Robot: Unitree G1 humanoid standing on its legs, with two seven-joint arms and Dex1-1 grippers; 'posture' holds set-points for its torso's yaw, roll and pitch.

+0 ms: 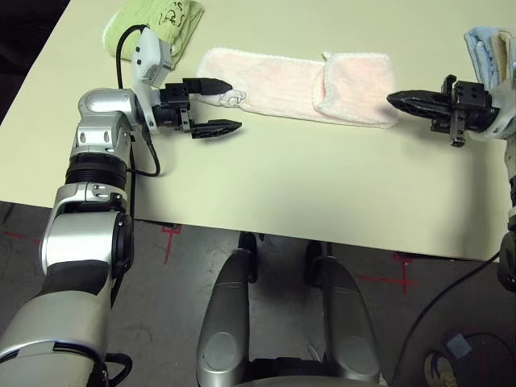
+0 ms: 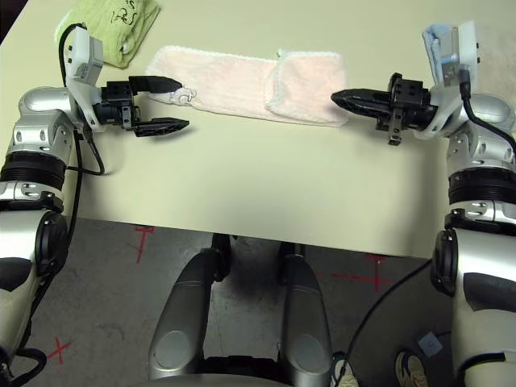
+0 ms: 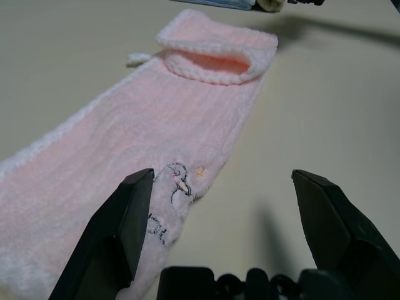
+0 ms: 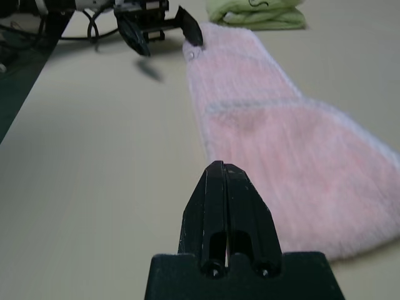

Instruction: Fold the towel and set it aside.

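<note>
The surface (image 1: 282,185), pale and flat, carries every item. The pink towel (image 1: 274,85) lies on it in front of the robot, between the two arms, as a long strip with its right end turned over into a flap (image 1: 359,87). White scalloped edging runs round it, and an embroidered motif (image 3: 181,181) sits at the left end, near the side towards the robot. Handling, by judgement: light, soft and limp, not fragile; the pile should give good friction, so slipping is a minor concern. The likelier fault is sagging, or layers parting, if only the top ply is taken. The flap stands slightly open at its fold-over edge, which suggests loose layers that would need pressing flat. Left gripper (image 1: 222,107): jaws spread wide, nothing between them, at the motif end, one finger over or against the cloth; contact cannot be confirmed. Right gripper (image 2: 334,98): jaws pressed together, empty, beside the flap end; it would have to open before any pinch. Recommended hold: the near corner of the motif end, all plies well inside the jaws, then carried over towards the flap. For setting aside, take the finished packet by a folded edge, through its full thickness, and support it low to prevent unfolding.
</note>
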